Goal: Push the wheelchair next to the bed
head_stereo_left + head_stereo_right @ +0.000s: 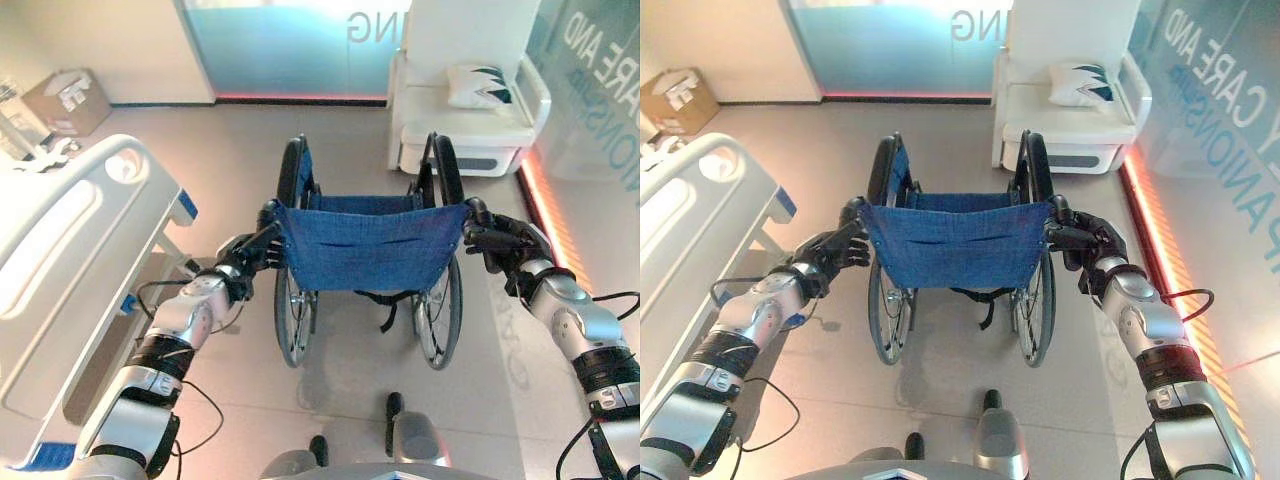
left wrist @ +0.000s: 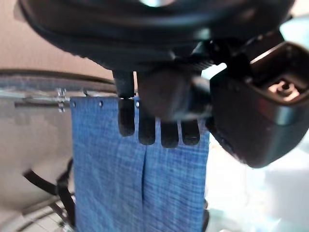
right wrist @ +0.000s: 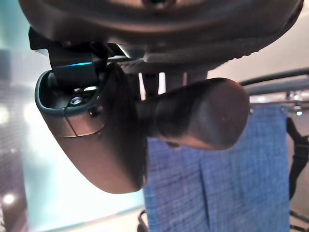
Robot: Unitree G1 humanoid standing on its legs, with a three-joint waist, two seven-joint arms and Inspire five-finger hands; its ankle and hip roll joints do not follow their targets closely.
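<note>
From the left eye view, the wheelchair sits dead centre on the floor, its blue back facing the robot. The left hand is curled round the push handle on that side, and the right hand is wrapped round the other handle. The bed runs along the left side, just beside the left arm, with a gap of floor between it and the chair's near wheel. Past the chair there's a white armchair with a cushion on it, and a cardboard box off in the far left corner.

The right eye view shows the same: both hands are closed on the handles, the armchair is ahead and to the right of the wheelchair with open floor in between, and a glowing strip runs along the floor on the right.

In the left wrist view the fingers hang curled over the handle, tips down against the blue cloth.

In the right wrist view the thumb is clamped across the handle, blue fabric right behind it.
</note>
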